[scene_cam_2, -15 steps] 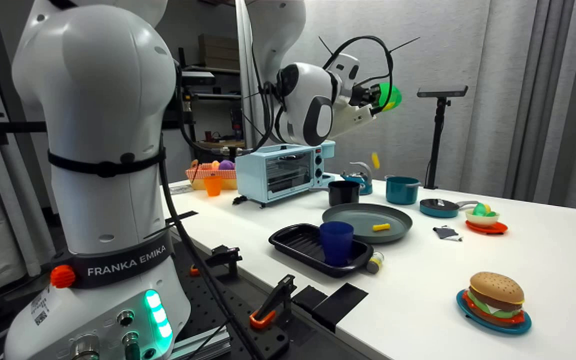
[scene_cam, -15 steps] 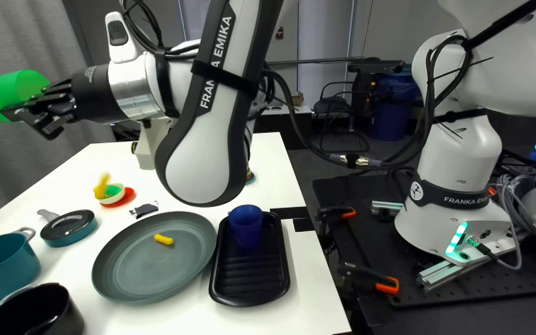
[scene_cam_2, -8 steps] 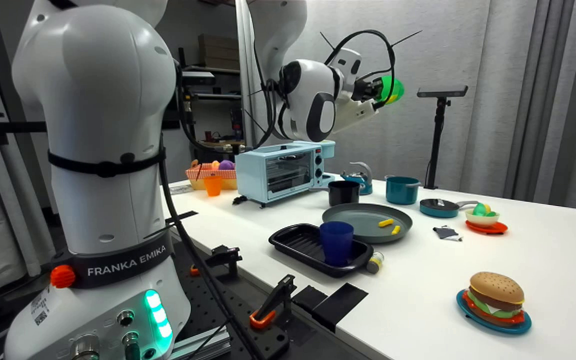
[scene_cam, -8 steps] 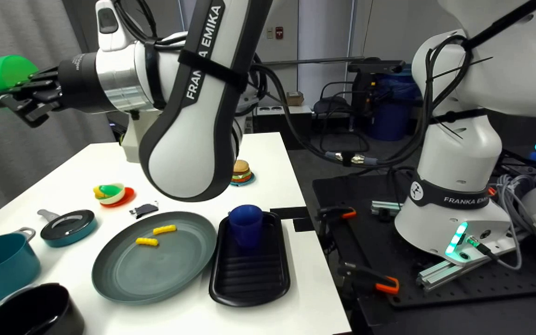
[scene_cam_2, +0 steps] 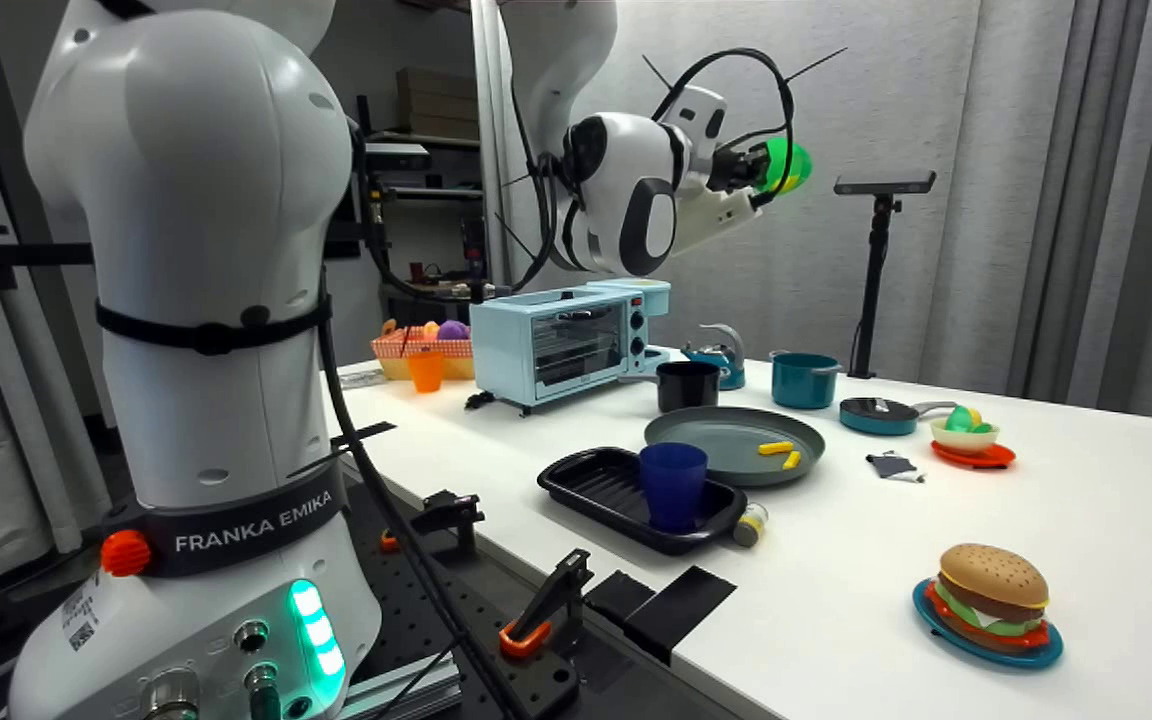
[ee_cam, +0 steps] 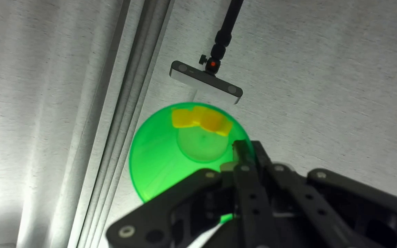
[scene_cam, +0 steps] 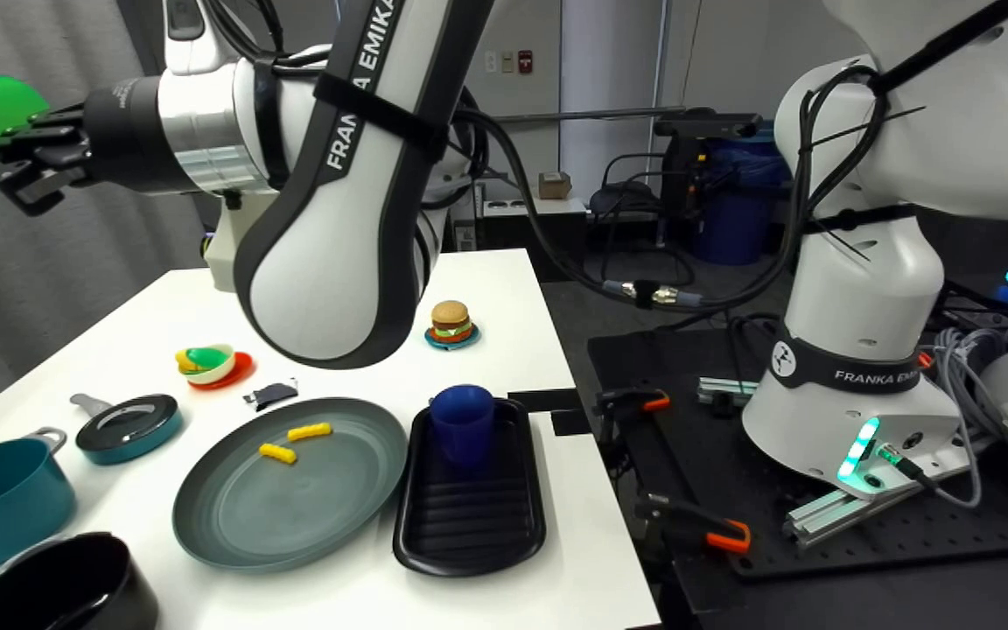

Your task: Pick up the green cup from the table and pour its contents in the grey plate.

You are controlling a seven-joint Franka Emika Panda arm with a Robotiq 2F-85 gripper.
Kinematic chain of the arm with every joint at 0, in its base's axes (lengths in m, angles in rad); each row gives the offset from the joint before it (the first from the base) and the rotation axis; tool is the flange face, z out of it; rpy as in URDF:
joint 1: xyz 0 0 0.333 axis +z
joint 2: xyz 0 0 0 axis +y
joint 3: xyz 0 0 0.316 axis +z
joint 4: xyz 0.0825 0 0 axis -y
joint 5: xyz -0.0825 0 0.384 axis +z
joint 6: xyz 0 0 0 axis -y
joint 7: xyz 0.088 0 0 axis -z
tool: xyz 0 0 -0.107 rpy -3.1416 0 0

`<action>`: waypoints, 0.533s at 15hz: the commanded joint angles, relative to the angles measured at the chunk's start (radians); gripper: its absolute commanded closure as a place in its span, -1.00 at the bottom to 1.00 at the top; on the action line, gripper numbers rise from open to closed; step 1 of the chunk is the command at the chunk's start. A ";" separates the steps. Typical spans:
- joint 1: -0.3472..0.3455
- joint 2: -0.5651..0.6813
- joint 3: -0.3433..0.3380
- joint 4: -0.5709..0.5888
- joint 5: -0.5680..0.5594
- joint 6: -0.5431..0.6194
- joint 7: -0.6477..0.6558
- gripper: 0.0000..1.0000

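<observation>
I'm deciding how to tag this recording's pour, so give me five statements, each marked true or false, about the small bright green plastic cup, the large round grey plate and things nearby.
1. The jaws hold the small bright green plastic cup off the white tabletop. True.
2. Two small yellow oblong pieces lie on the large round grey plate. True.
3. The green cup is empty. False: more yellow pieces show inside it.
4. The dark blue plastic cup stands on the grey plate. False: the blue cup stands in the black rectangular tray.
5. The brown-bunned toy hamburger rests on a small round blue plate. True.
</observation>
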 commanded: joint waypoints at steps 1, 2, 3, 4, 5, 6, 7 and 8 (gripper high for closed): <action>0.021 0.004 -0.014 0.046 0.038 0.015 -0.031 0.98; 0.021 0.005 -0.014 0.052 0.041 0.015 -0.032 0.98; 0.021 0.005 -0.014 0.061 0.043 0.015 -0.032 0.98; 0.021 0.006 -0.014 0.073 0.045 0.015 -0.032 0.98; 0.021 0.007 -0.014 0.080 0.046 0.015 -0.032 0.98; 0.021 0.007 -0.014 0.087 0.047 0.015 -0.031 0.98; 0.021 0.008 -0.014 0.095 0.049 0.015 -0.031 0.98; 0.020 0.009 -0.014 0.103 0.049 0.015 -0.029 0.98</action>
